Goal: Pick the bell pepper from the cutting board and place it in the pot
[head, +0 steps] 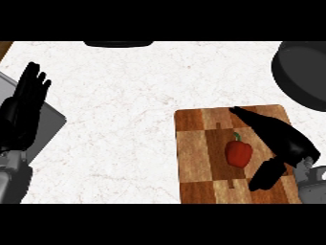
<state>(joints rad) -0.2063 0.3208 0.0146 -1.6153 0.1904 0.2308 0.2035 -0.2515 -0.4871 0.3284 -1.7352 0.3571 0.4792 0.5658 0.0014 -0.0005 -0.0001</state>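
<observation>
Our right hand (285, 141), fingers spread and empty, sits at three o'clock of the pepper (239, 153), which we judge light, smooth and firm, best grasped across its belly.

The cutting board (193, 158) is smooth wood in light and dark brown blocks. The bell pepper (239, 154) has glossy red skin. The pot (310, 72) looks matt dark grey. The surface (123, 95) is pale, faintly veined stone.

The bell pepper (239, 153) lies on the cutting board (193, 160), just left of the right hand (284, 142); the pot (308, 72) sits beyond that hand.
</observation>
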